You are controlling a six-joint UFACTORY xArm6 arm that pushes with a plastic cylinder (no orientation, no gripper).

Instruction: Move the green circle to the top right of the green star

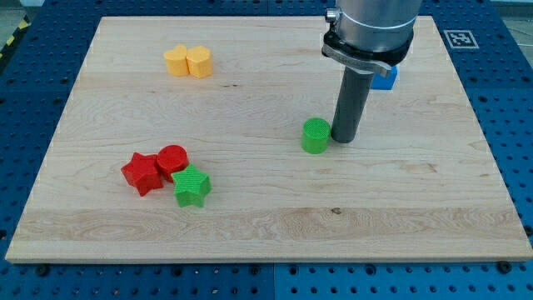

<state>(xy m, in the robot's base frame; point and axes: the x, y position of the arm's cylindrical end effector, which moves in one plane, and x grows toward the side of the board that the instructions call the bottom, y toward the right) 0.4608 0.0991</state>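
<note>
Right now my tip [345, 137] is down on the wooden board [266, 225], pressed against the green circle [316, 135] from the view's right side. I have no jaws to open or shut; I am a plain rod, holding nothing, only touching that one block.

The green circle sits a little right of the board's middle, well apart from every edge. The green star [192, 185] lies far off toward the view's lower left, touching the red circle [173, 159], which sits just above it and to its left. The red star [142, 172] touches the red circle on its left side. That cluster of three is nearer the board's bottom edge than the left edge, though not against either.

Between the green circle and the green star the wood is bare, a wide open lane running toward the view's left and slightly down. Bare wood also lies up and to the right of the star.

Two yellow blocks [188, 62], touching side by side, stand near the top edge on the left half. A blue block [386, 80] peeks out behind my rod near the top edge, mostly hidden, so its shape I cannot tell.
</note>
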